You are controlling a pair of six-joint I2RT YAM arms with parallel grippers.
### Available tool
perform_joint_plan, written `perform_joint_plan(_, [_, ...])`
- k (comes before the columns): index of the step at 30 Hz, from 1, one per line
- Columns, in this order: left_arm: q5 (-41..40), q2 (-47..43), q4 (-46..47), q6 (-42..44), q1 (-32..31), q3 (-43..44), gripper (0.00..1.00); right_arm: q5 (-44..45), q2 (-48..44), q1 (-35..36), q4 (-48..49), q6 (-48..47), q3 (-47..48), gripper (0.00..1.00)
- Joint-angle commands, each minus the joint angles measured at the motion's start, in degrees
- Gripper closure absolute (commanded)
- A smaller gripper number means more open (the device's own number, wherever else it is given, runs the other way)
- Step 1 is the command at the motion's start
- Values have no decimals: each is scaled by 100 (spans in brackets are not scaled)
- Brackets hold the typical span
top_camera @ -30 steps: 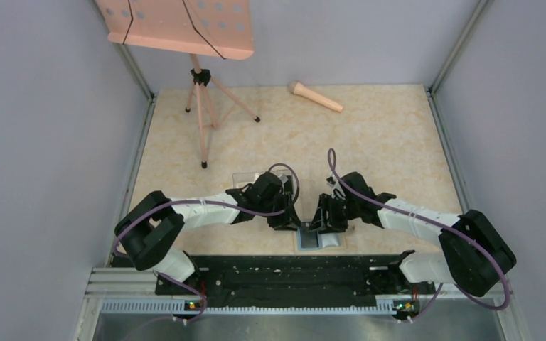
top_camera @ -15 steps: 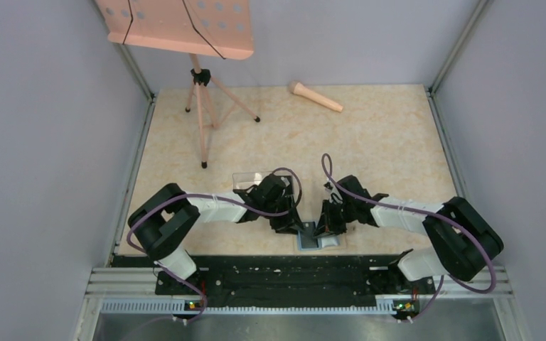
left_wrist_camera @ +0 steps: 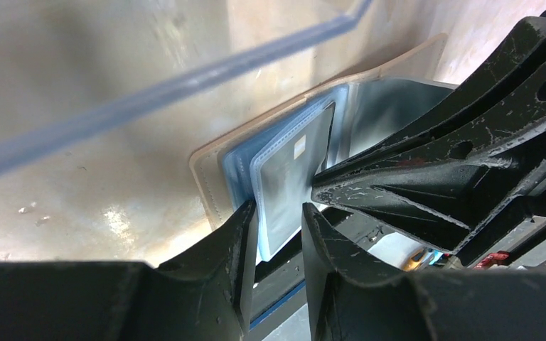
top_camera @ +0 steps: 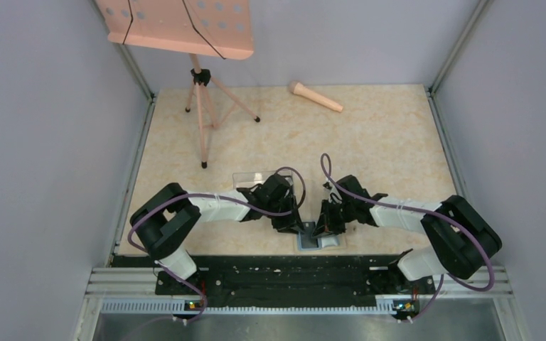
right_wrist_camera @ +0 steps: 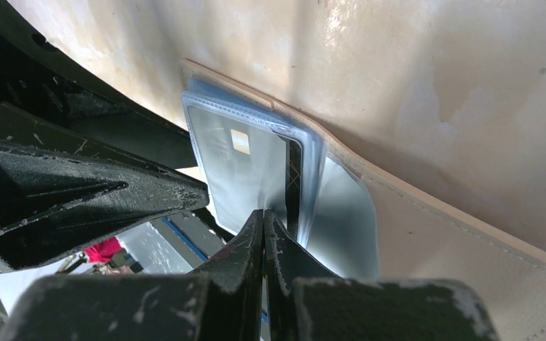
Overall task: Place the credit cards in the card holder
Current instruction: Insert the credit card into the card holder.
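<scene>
Left gripper [top_camera: 297, 226] and right gripper [top_camera: 321, 227] meet nose to nose over the card holder [top_camera: 330, 241] in the top view. They are at the near edge of the table [top_camera: 384, 149], between the two arm bases, and their fingers are too small to read from there. A clear plastic box [top_camera: 245, 177] lies just behind the left wrist, partly covered by the arm. Well apart at the back are a pink music stand [top_camera: 178, 25] and a peach microphone [top_camera: 315, 96] lying flat.

From the left wrist, the card holder [left_wrist_camera: 210, 177] lies open — tan rim, light blue inside. One clear sleeve [left_wrist_camera: 270, 213] stands up from it with a credit card [left_wrist_camera: 291, 170] in it, a small chip showing. The left gripper [left_wrist_camera: 279, 209] has its fingers a narrow gap apart with that sleeve's lower edge between them. I cannot tell whether they press on it. The right gripper [left_wrist_camera: 334, 186] points in from the right, its tips at the sleeve's side.

From the right wrist, the right gripper [right_wrist_camera: 264, 217] has its fingers pressed together with only a hairline between them. Its tips are at the front sleeve's lower edge — whether plastic is nipped there cannot be made out. The credit card [right_wrist_camera: 238, 167] sits inside that sleeve. The card holder [right_wrist_camera: 426, 234] spreads its tan flap to the right. One of the left gripper's fingers [right_wrist_camera: 114, 188] points in from the left.
</scene>
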Motion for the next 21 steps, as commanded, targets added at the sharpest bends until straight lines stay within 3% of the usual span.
perform_joint_plan(1, [-176,-271,-165,215,-119,407,66,257,-62,57,-134,-113,41,100])
perform_joint_plan(10, [-301,-148,-484,309,-190,642,66,658,-745,57,-870,-270,405,94])
perform_joint_plan(21, [-697,35,-1375,670,-348,1337,62,1064,-1090,53,-1423,-347,598,94])
